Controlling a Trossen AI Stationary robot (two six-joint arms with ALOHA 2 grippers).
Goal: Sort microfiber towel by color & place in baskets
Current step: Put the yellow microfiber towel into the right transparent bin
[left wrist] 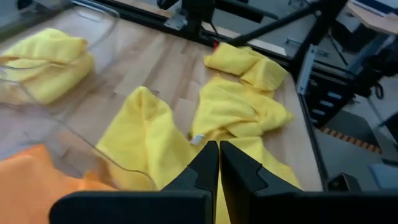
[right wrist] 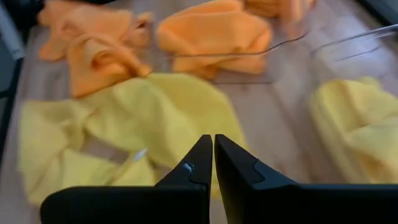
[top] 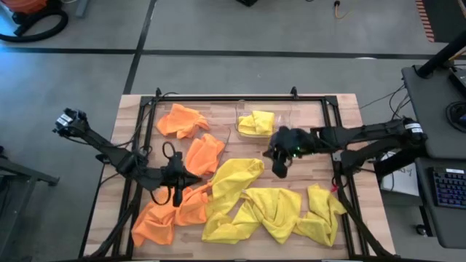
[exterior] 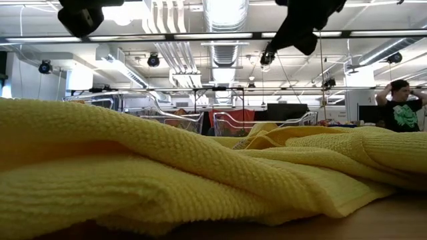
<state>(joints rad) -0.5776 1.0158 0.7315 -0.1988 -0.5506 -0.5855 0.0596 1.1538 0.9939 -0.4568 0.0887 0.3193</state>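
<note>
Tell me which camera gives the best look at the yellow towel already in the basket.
The high view: the folded yellow towel lies whole inside the clear basket, seen from above. Both wrist views cut it off at the picture's edge, and the low view hides it behind loose yellow cloth up close.

The left gripper [top: 177,191] hangs over the desk [top: 124,124] interior on an arm angled in from its left edge, fingers [left wrist: 205,163] closed together. The right gripper [top: 280,167] reaches in from the desk's right edge, fingers [right wrist: 200,158] pressed together.
</note>
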